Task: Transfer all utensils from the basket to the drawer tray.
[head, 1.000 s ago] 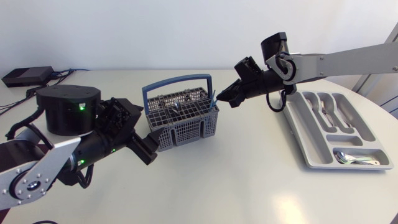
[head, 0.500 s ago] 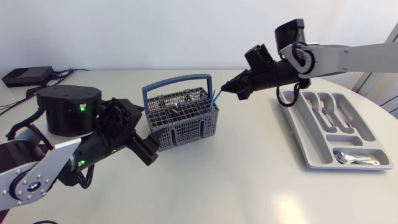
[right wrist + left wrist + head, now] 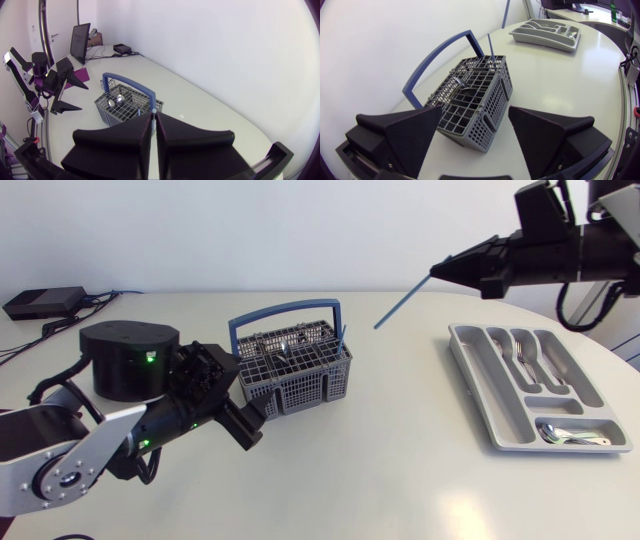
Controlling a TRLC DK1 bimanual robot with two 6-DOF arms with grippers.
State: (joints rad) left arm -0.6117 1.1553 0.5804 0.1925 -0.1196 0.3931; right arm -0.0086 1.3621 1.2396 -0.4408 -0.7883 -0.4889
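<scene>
1. the right end effector [image 3: 438, 273] is clamped shut on a thin blue stick [image 3: 403, 301]. it holds the stick high in the air between the basket [image 3: 295, 375] and the drawer tray [image 3: 488, 385], gripped by one end so the rest slants down clear of the basket.
2. the left end effector [image 3: 475, 131] stands open in the air short of the basket, with nothing between its fingers.
3. a second blue stick [image 3: 490, 46] stands upright in the basket, yet to go.
4. forks [image 3: 520, 350] and spoons [image 3: 568, 436] lie in separate tray compartments, sorted by kind.
5. the mesh hides most of the basket's contents, and in the right wrist view the fingers hide nearly all the held stick.
</scene>
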